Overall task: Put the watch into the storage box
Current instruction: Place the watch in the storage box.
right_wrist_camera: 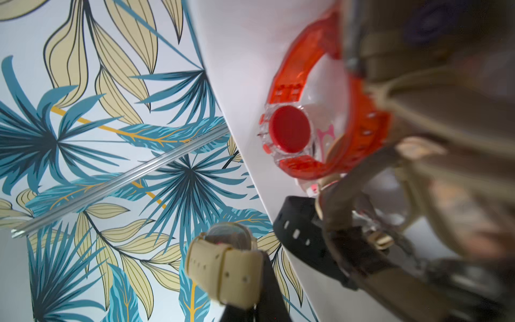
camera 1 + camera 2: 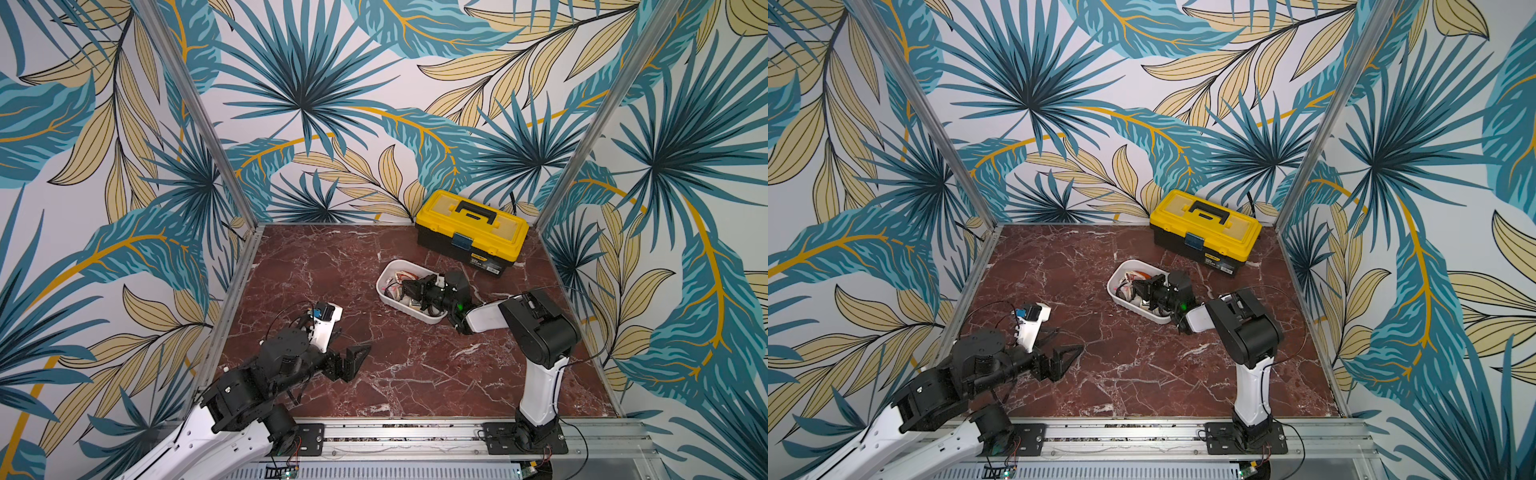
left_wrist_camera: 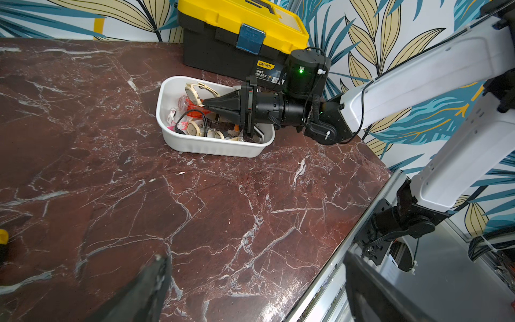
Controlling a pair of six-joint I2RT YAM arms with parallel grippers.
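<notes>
Currently right claw [image 2: 402, 286] pinches cream watch [image 1: 223, 267] over storage box [image 2: 409, 309] — left claw [image 2: 349, 341] gapes wide

Open passage is offered across the middle and far-left of the red-brown marble tabletop [image 2: 324, 266]. The shallow white plastic tub [image 2: 395, 305] is crowded with a heap of watches [image 3: 195, 129] and overhung from its right end by the black right gripper [image 2: 402, 286], closed on a cream-strapped watch [image 1: 223, 267]. Just behind it, the way is barred by the yellow-and-black toolbox [image 2: 469, 232].
</notes>
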